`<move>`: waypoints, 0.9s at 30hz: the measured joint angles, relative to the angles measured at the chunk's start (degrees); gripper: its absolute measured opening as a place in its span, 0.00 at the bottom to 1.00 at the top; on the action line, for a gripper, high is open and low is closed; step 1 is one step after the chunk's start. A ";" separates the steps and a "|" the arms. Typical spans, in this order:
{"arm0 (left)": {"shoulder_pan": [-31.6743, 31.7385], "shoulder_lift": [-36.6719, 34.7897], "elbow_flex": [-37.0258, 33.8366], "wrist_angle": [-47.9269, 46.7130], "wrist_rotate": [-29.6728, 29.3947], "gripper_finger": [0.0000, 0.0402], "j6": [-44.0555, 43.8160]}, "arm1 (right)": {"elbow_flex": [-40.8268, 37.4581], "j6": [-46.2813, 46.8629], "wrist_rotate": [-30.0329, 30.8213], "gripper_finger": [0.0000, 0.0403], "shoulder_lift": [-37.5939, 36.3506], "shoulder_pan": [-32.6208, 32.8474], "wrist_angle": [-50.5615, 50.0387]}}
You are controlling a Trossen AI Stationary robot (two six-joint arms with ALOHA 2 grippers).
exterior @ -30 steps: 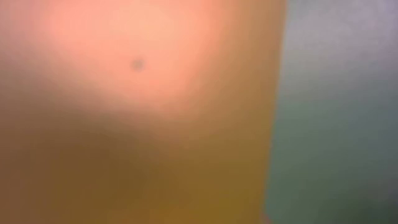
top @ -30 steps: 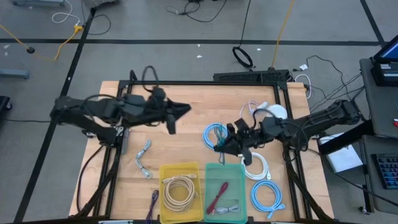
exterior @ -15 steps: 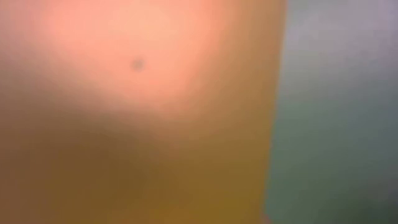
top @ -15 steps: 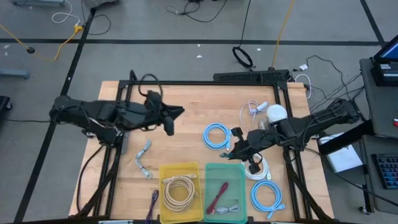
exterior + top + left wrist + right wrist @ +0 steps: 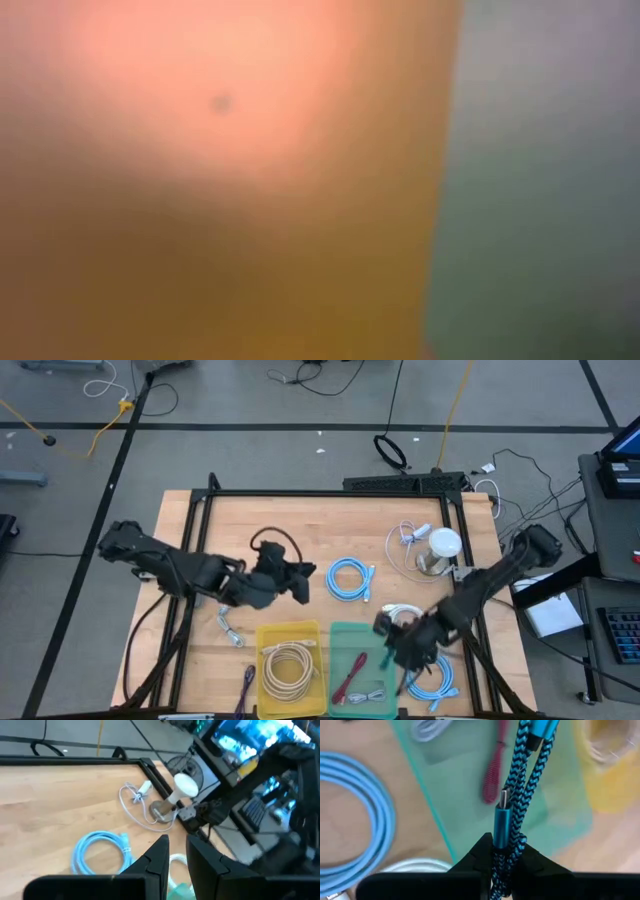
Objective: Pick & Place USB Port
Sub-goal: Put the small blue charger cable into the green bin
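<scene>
My right gripper (image 5: 393, 650) hangs over the right side of the green bin (image 5: 340, 635), shut on a blue-and-black braided USB cable (image 5: 525, 765). The cable's metal plug (image 5: 503, 815) sticks out past the fingertips. The green bin holds a red cable (image 5: 350, 672) and a grey cable (image 5: 366, 698). Beside it, the yellow bin (image 5: 270, 635) holds a beige coil (image 5: 290, 665). My left gripper (image 5: 306, 573) hovers above the table's middle, left of a light blue coil (image 5: 350, 578). Its fingers stand a narrow gap apart with nothing between them (image 5: 178, 851). My right gripper pinches a bundle of the braided cable's strands (image 5: 506, 845) between its two fingers. The fingers slant downward. The plug end and further strands run on beyond the fingertips. The cable is lifted clear, above the green bin.
On the table lie a second light blue coil (image 5: 432, 675), a white cable (image 5: 405, 618), a grey cable (image 5: 230, 615) and a purple cable (image 5: 247, 685). A white round-headed object (image 5: 440, 545) with a white cord stands at the far right. The low view is blocked by the bins close in front.
My right gripper has gone from beside the middle blue coil toward the table's near edge and down to the green bin's right side, rolling its wrist, with the braided cable still held. My left gripper has moved toward the near edge and the right, and lower.
</scene>
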 joint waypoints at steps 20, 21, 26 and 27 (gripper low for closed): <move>-7.41 6.82 0.00 10.89 -13.07 0.16 -8.14 | 0.02 -7.28 2.54 0.06 10.14 5.81 6.75; -7.59 6.77 0.00 10.92 -13.66 0.16 -8.33 | 0.02 -6.82 2.55 0.06 10.14 5.75 6.82; -8.15 6.79 0.00 10.99 -15.67 0.16 -8.50 | 0.02 -2.30 2.46 0.14 10.14 5.72 10.16; -8.15 6.79 0.00 11.09 -15.79 0.16 -8.54 | 0.02 -1.10 2.36 0.18 10.14 5.72 10.77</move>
